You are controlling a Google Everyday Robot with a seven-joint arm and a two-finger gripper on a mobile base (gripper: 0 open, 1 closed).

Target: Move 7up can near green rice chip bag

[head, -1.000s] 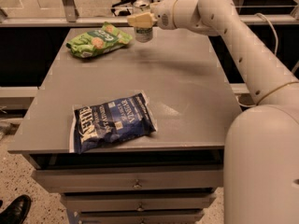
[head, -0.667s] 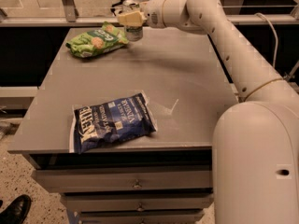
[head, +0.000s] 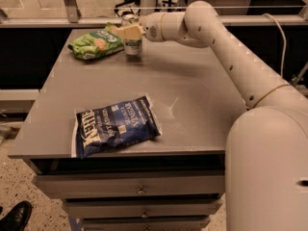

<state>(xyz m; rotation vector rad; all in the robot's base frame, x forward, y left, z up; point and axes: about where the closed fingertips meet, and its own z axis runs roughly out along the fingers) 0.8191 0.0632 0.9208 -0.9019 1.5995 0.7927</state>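
Observation:
The 7up can (head: 133,46) stands upright at the far side of the grey table (head: 192,95), just right of the green rice chip bag (head: 95,43). The bag lies flat at the far left of the table, and no clear gap shows between it and the can. My gripper (head: 128,31) reaches in from the right and is shut on the upper part of the can. Its pale fingers (head: 124,32) cover the can's top left side. The can's base is just above the table surface.
A larger dark-blue chip bag (head: 115,124) lies near the table's front left edge. My white arm (head: 226,42) spans the right side of the table. Drawers (head: 139,189) sit under the tabletop. A dark shoe (head: 14,216) shows on the floor at bottom left.
My gripper has carried the can leftwards towards the green bag and down towards the table surface. Both bags have stayed in place.

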